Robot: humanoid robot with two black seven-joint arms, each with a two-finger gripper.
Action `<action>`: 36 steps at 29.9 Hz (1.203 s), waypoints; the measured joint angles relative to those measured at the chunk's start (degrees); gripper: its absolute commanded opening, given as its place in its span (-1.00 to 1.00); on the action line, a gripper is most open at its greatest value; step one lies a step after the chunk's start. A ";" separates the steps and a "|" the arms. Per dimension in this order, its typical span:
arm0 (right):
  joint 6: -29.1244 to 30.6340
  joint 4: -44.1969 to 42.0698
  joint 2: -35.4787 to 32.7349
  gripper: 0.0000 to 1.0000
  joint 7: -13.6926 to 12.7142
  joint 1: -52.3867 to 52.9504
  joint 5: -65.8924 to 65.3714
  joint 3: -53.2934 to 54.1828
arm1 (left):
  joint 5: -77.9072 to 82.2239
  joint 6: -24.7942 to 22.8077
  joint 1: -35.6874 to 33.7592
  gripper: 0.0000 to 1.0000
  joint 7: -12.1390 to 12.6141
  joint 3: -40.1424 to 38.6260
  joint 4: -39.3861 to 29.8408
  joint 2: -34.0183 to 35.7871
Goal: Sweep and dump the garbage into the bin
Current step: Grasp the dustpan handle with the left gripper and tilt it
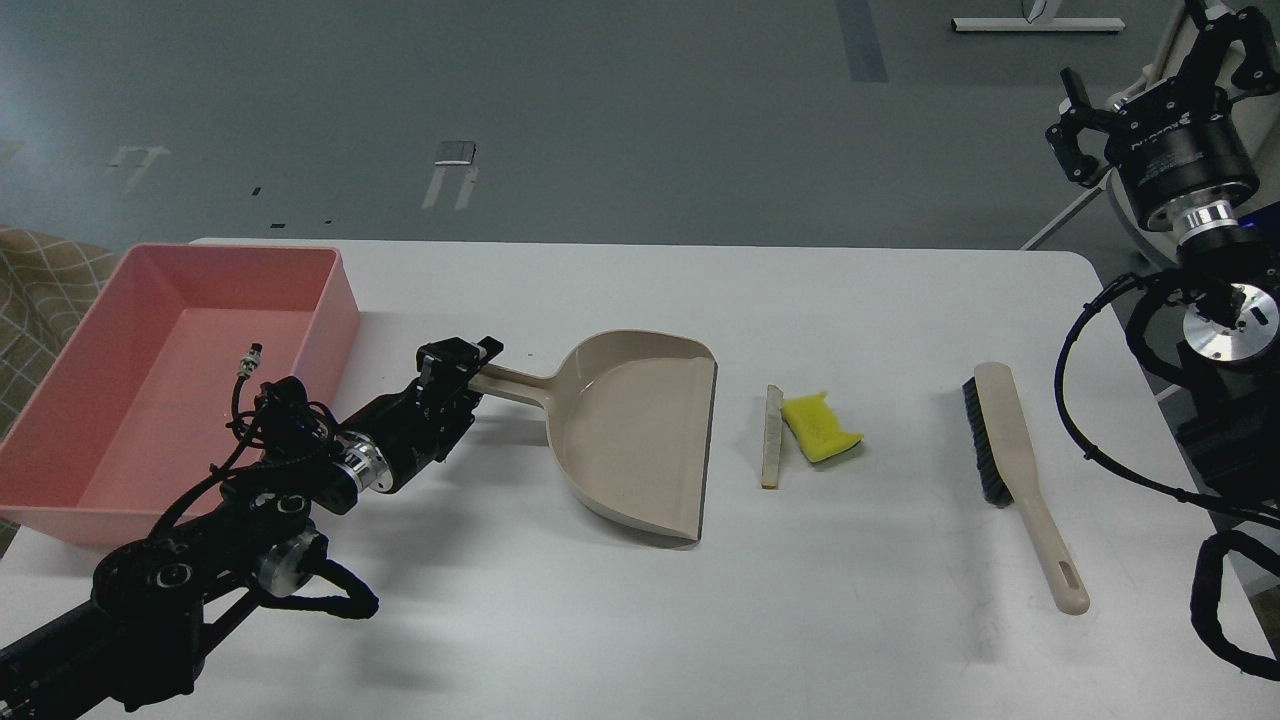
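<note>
Left end effector (462, 362) closed on the dustpan (640, 430) handle; sponge (820, 427) and beige strip (772, 437) lie on the table (600, 620) right of the pan, bin (170, 380) to its left. Right end effector (1150, 90) raised, fingers spread.

White table (640, 620), grey floor (600, 110) w/ marks

arms: black, jointed | wrists: silver metal rings | cables: black loops | right casing: faint grey lettering
</note>
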 measured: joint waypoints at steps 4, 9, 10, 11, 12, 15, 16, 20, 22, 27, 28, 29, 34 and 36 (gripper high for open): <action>0.00 0.00 0.00 1.00 0.00 -0.23 0.00 0.00 | 0.05 0.02 -0.10 -0.27 0.00 0.05 0.07 -0.02; 0.00 0.00 0.00 1.00 0.00 -0.34 0.00 0.00 | 0.08 0.06 -0.11 -0.46 0.00 0.09 1.09 -0.16; 0.00 0.00 0.00 1.00 0.00 -0.35 0.00 0.00 | 0.08 0.08 -0.11 -0.46 0.00 0.09 1.16 -0.17; 0.00 0.00 0.00 1.00 0.00 -0.35 0.00 0.00 | 0.08 0.09 -0.11 -0.47 0.00 0.09 1.20 -0.17; 0.00 0.00 0.00 1.00 0.00 -0.37 0.00 0.00 | 0.08 0.10 -0.11 -0.52 0.00 0.09 1.21 -0.17; 0.00 0.00 0.00 1.00 -0.04 -0.38 0.01 0.00 | 0.08 0.17 -0.23 -0.66 -0.01 0.02 1.23 -0.18; 0.00 0.00 0.00 1.00 -0.04 -0.40 0.02 0.00 | 0.09 0.18 -0.23 -0.67 -0.01 0.02 1.23 -0.18; 0.00 0.00 0.00 1.00 -0.08 -0.41 0.03 0.00 | 0.08 0.19 -0.23 -0.68 -0.01 -0.01 1.20 -0.18; 0.00 0.00 0.00 1.00 -0.08 -0.42 0.03 0.00 | 0.09 0.19 -0.23 -0.70 -0.01 -0.11 1.08 -0.19; 0.00 0.08 0.00 1.00 -0.04 -0.56 0.03 0.00 | 0.25 0.18 -0.97 -0.82 -0.01 -0.38 0.10 -0.60; 0.00 0.18 0.00 1.00 -0.02 -0.72 0.03 0.00 | 0.27 0.15 -1.29 -0.83 -0.09 -0.38 -0.22 -0.62; 0.00 0.24 0.00 1.00 -0.02 -0.88 0.03 0.02 | 0.26 0.14 -1.59 -0.85 -0.27 -0.38 -0.50 -0.62; 0.00 1.67 -1.18 1.00 -0.02 -1.15 0.00 -0.10 | 0.38 0.11 -2.89 -0.90 -2.12 -0.13 -1.46 0.35; 0.00 3.28 -2.49 1.00 -0.10 -1.20 -0.12 -0.58 | 0.44 0.11 -3.19 -0.93 -2.68 -0.11 -1.86 1.11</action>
